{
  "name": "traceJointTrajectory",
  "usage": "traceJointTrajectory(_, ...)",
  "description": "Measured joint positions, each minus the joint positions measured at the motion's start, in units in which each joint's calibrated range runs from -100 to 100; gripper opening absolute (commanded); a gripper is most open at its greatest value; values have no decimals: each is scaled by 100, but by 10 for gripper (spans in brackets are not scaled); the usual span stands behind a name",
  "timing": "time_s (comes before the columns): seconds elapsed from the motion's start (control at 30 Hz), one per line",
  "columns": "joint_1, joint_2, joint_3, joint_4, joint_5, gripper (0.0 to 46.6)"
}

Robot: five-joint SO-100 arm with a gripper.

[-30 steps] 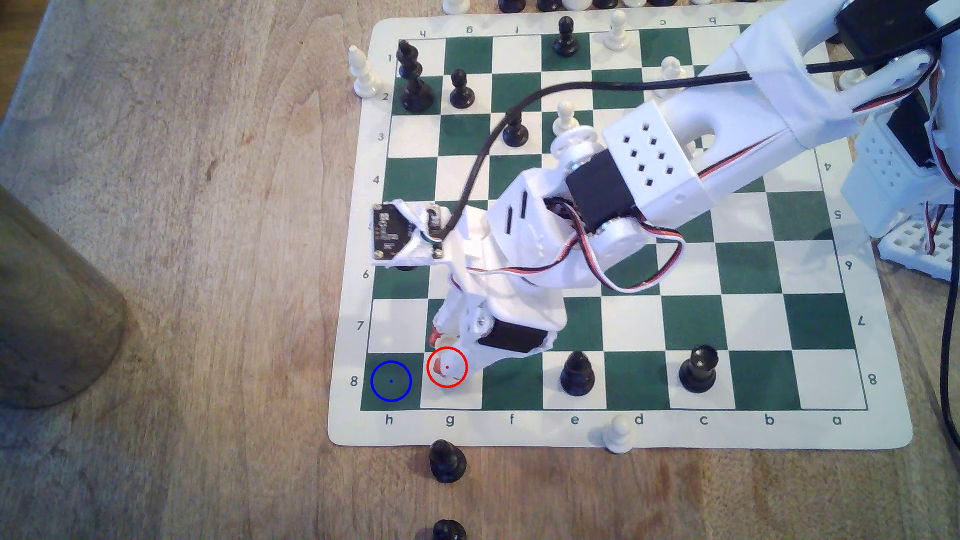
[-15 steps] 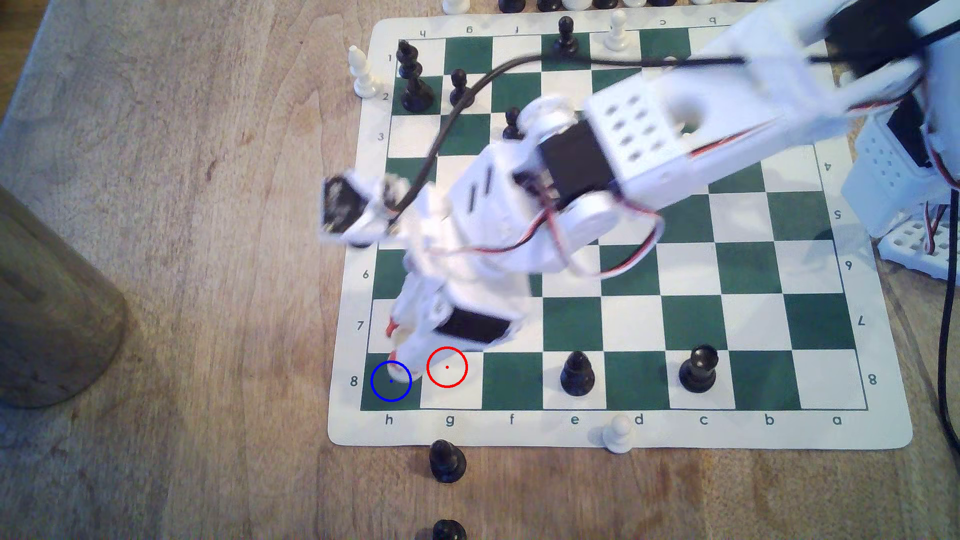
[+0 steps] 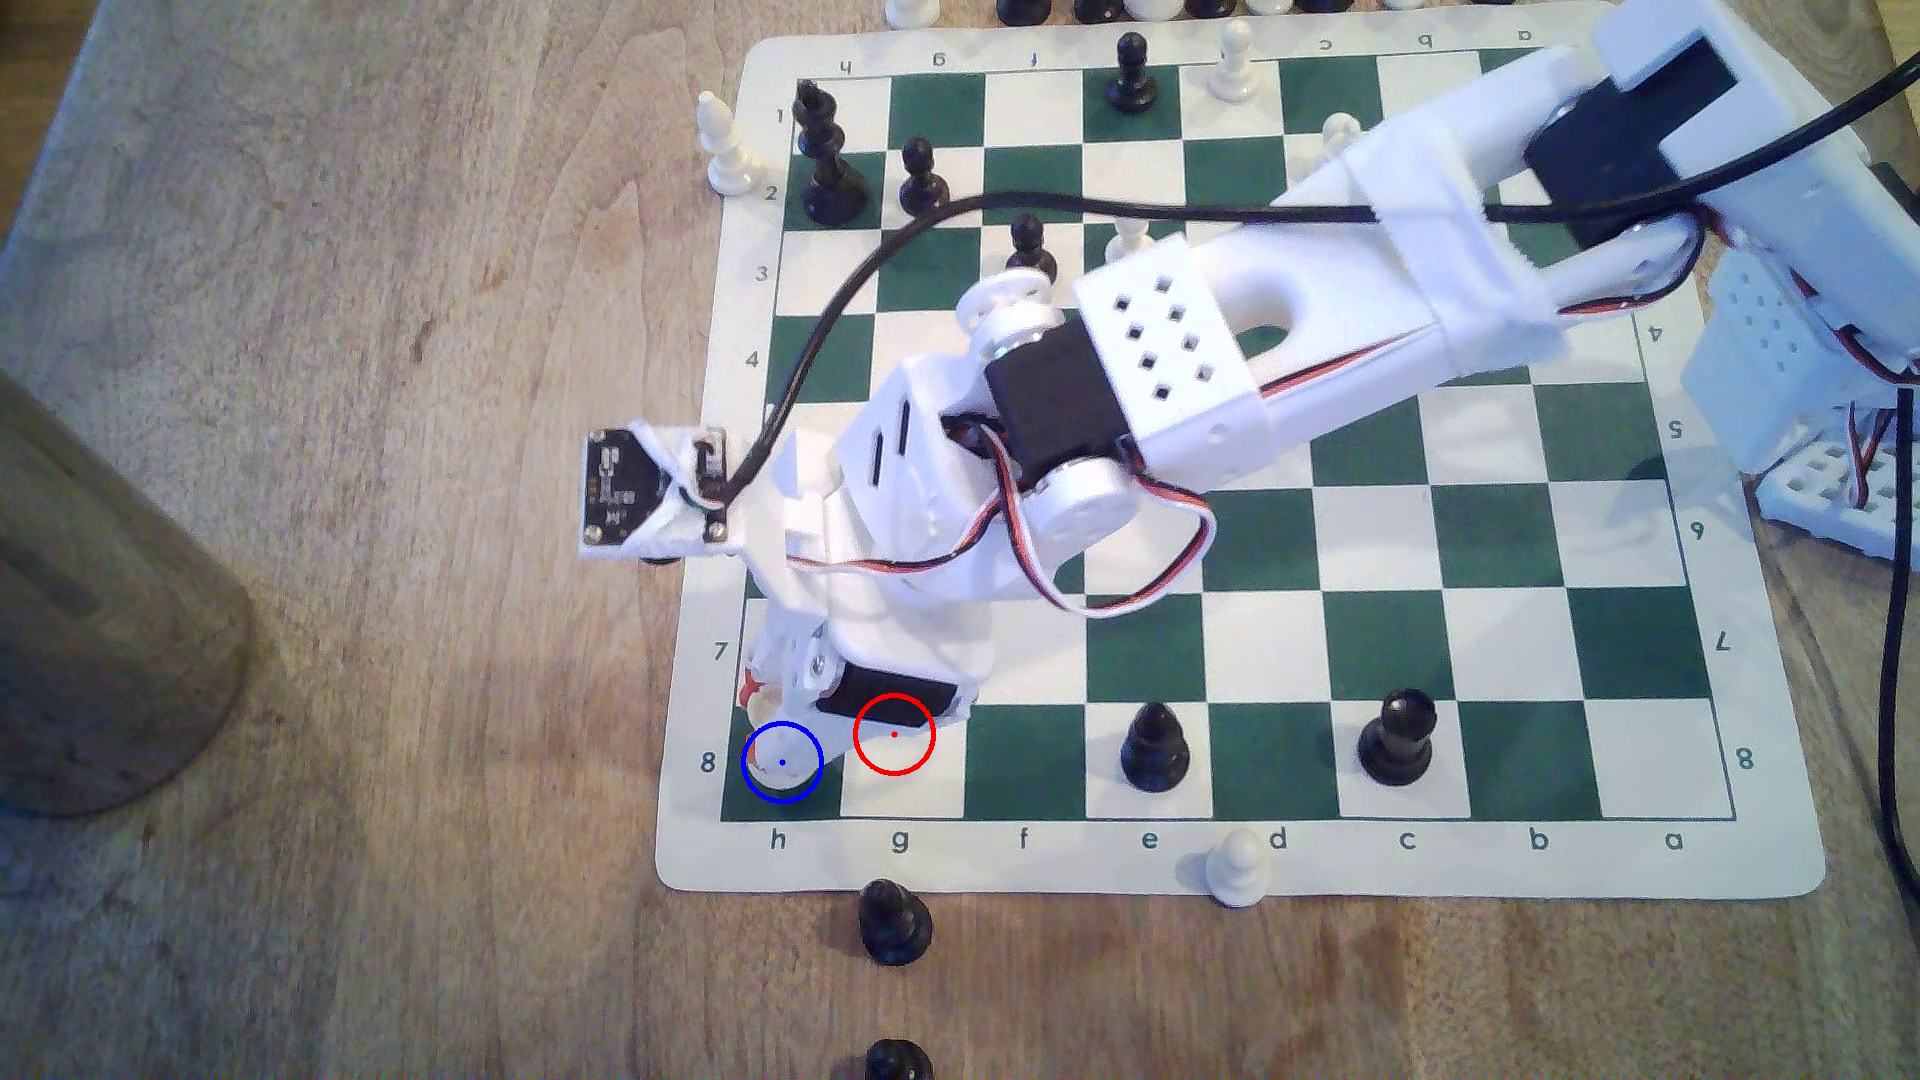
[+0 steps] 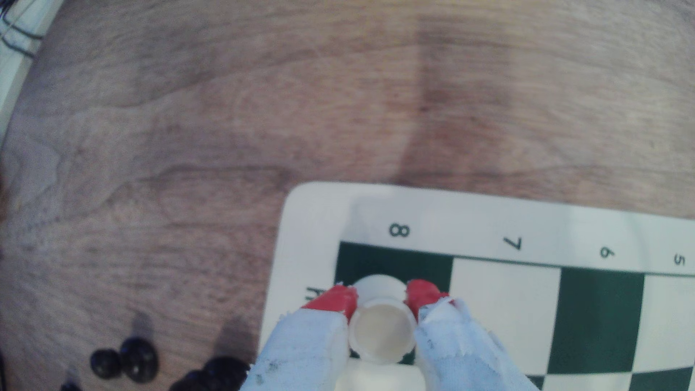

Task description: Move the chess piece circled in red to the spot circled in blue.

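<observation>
gripper (image 4: pixel 381 300): closed on the rook, one red-tipped finger (image 4: pixel 334 300) on each side of its cup top, pads touching the rim. White cloth-like wrap on the fingers behind the red tips.
rook (image 4: pixel 381 334): squat, cream-white, flat rimmed hollow top, wide round base visible beyond the fingers. Upright as far as I can tell. Looks like light hard plastic, so my guess is it could slip or tip if released off-level.
rook position: over the dark green corner square (image 4: pixel 395 263), next to the 8 label. In the exterior view it sits inside the blue circle (image 3: pixel 782 762). Can't tell if the base is touching the board or just above it.
change: a second ago the rook and gripper were in the red circle (image 3: pixel 894 734) on g8. Half a second ago the arm was blurred, mid-swing. Now it's sharp, shifted one square toward the exterior view's left. Red-ringed white square is vacated by the piece, with only the gripper's black motor block overlapping the ring.
meaning: transfer looks done. What's left, as I judge it, is to set down, open, and lift clear.
board (image 3: pixel 1247 862): green and white mat on the wood table.
neighbours: two black pieces (image 3: pixel 1153 748) further along rank 8, well apart from h8.
off-board: black piece (image 3: pixel 894 922) near the g label and white pawn (image 3: pixel 1236 862) on the mat border. Not in the way.
</observation>
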Motion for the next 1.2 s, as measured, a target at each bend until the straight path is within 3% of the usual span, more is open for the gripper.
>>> traceJointTrajectory(0.5, 118, 327, -452, 239, 0, 15)
traceJointTrajectory(0.73, 118, 327, -452, 319, 0, 54)
traceJointTrajectory(0.9, 96, 352, -461, 319, 0, 137)
traceJointTrajectory(1.2, 44, 360, -461, 422, -98, 170)
